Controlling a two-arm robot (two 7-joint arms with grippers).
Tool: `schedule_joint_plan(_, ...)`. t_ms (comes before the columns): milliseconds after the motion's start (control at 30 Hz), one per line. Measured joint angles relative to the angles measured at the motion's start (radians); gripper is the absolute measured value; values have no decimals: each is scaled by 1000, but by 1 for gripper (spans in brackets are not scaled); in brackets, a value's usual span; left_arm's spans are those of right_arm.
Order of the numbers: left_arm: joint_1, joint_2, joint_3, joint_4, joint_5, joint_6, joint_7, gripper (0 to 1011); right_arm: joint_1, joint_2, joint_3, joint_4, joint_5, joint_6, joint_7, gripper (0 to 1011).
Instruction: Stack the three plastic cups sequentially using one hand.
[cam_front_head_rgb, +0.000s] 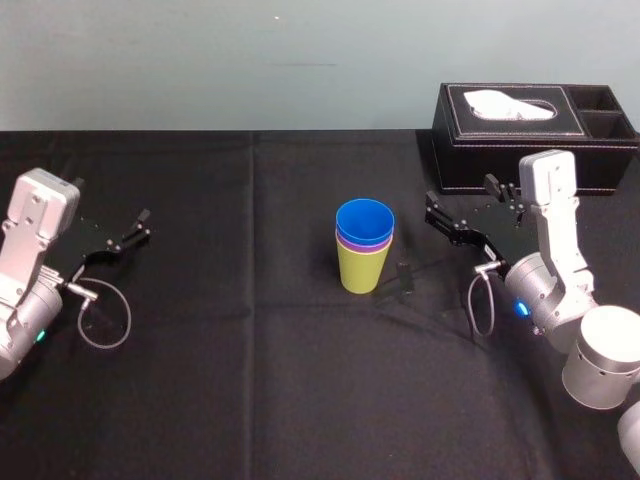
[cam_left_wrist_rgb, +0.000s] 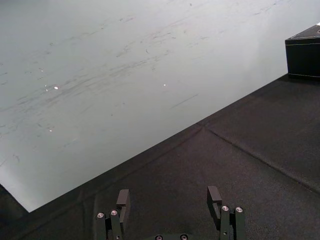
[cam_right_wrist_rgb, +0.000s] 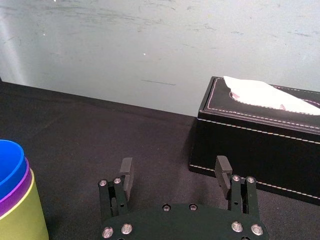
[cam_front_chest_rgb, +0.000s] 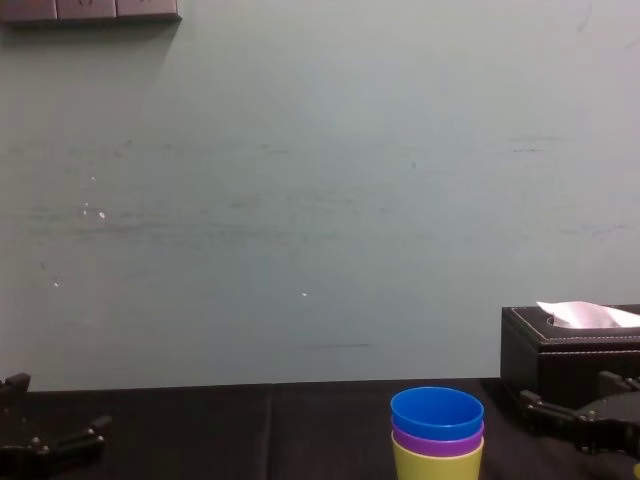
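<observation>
A plain pale green wall (cam_front_chest_rgb: 300, 200) stands behind a counter (cam_front_head_rgb: 250, 380) with a black cloth over it. The cloth is flat, with a soft fold line running from the back to the front. Near the middle of the counter the three cups sit one inside the other. The yellow-green cup (cam_front_head_rgb: 361, 270) is at the bottom and stands on the cloth. The purple cup (cam_front_head_rgb: 363, 245) is inside it, so just its rim peeks out. The blue cup (cam_front_head_rgb: 365, 222) is on top. They fit like this because each cup is narrow at the bottom and wide at the top. The stack stands up straight, so the job looks done. The right gripper (cam_right_wrist_rgb: 174, 167) is near the stack on its right side, not touching it. Its fingers (cam_right_wrist_rgb: 126, 172) are apart and hold nothing, so I think this arm did the stacking. The left gripper (cam_left_wrist_rgb: 168, 195) rests far off at the left edge, fingers apart and empty too, out of the way. A black tissue box (cam_front_head_rgb: 470, 150) with a white tissue (cam_front_head_rgb: 510, 103) sits at the back right.
</observation>
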Motion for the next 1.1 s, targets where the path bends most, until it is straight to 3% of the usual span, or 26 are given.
schedule_joint_plan(1100,0,0,0,0,0,0,0,1011,0,0,0,0,0,0,0,1004)
